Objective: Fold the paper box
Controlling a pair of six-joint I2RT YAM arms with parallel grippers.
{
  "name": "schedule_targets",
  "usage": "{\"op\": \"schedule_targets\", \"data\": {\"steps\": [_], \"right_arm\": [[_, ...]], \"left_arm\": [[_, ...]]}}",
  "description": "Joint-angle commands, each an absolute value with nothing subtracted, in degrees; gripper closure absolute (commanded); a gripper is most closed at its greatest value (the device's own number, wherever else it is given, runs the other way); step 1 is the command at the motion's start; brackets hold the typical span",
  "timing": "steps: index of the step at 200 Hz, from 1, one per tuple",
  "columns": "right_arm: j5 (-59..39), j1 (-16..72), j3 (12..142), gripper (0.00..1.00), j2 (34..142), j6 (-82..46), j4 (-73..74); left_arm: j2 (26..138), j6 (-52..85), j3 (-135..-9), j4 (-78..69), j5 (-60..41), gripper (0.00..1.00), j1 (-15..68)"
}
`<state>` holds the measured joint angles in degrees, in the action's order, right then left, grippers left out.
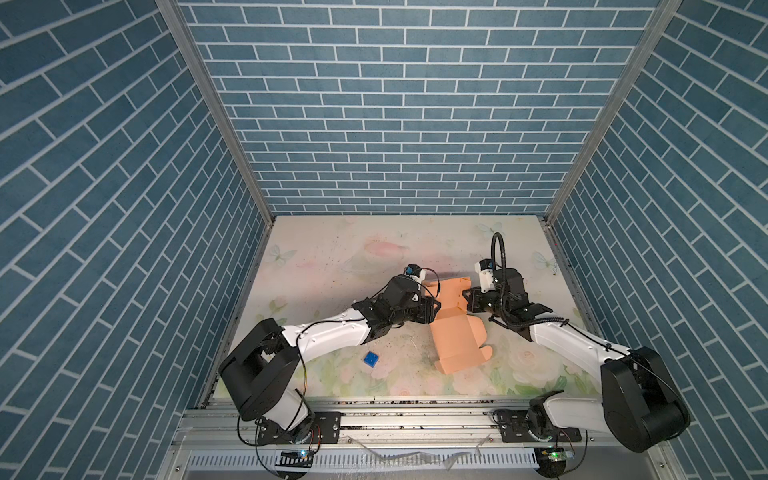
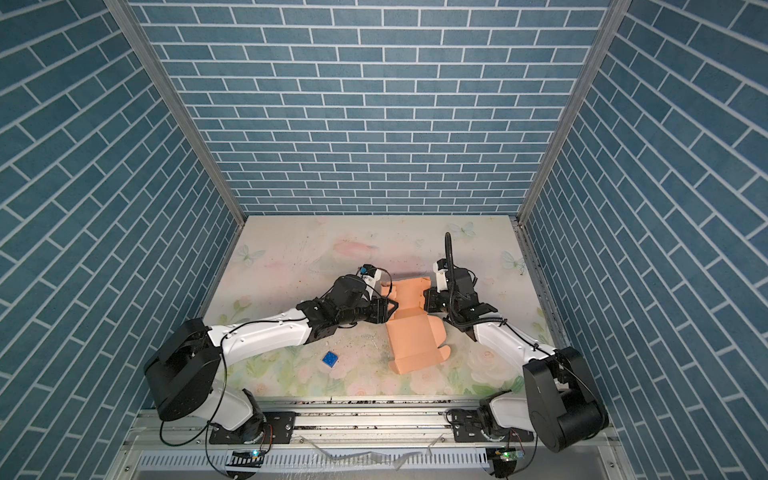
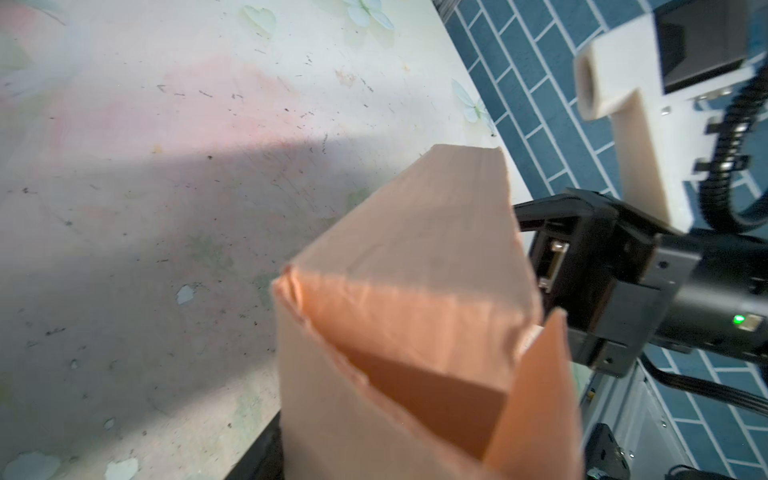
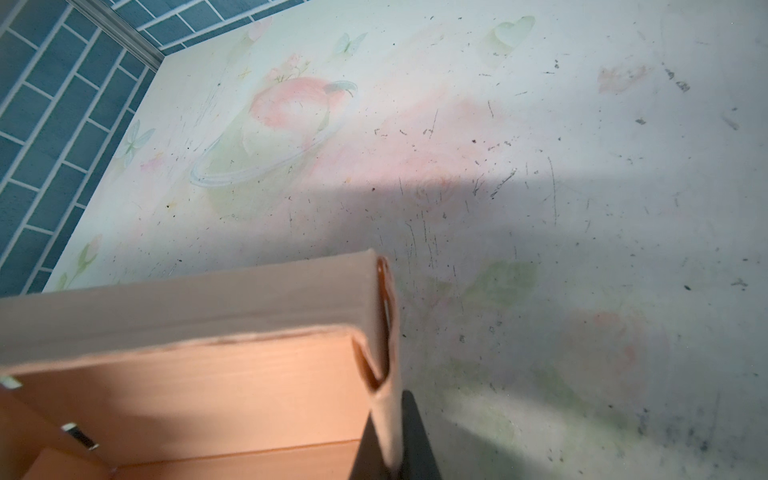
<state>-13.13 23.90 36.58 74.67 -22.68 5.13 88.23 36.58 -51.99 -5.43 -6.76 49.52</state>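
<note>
Peach cardboard of the paper box is filling the near part of the right wrist view. The right gripper is pinching the box's upright side wall, its jaws pressed together on it, with one dark finger showing against the wall's outer face. On the opposite side of the box, the left gripper is sitting against the other edge. The left wrist view is showing only a dark sliver of it outside the cardboard, but its jaws are partly spread, not clamping the wall. In both top views the box is resting on the flowered table between the two grippers. Its far part is standing folded up into walls, while its near part, a lid panel with rounded flaps, is lying flat. A small blue cube is lying on the table well to the left of the box, touching nothing. Both arms are reaching in toward the box from bases on the metal rail on the box's near side. Blue brick-pattern walls are closing in the table to the left, to the right and beyond the box.
</note>
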Motion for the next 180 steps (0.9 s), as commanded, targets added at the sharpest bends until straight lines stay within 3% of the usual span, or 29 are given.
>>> {"op": "schedule_targets", "data": {"steps": [1, 117, 180], "right_arm": [[-13.18, 24.17, 37.71, 1.0, 74.44, -22.5, 5.29], [-12.48, 24.21, 37.62, 1.0, 73.31, -22.41, 4.78], [-12.3, 24.25, 37.6, 1.0, 72.55, -22.36, 4.45]], "left_arm": [[87.39, 38.03, -54.76, 0.92, -1.15, 0.38, 50.73], [101.87, 45.61, -75.82, 29.72, 26.2, 0.4, 60.95], [102.53, 49.15, -77.43, 34.05, 31.7, 0.38, 63.07]]}}
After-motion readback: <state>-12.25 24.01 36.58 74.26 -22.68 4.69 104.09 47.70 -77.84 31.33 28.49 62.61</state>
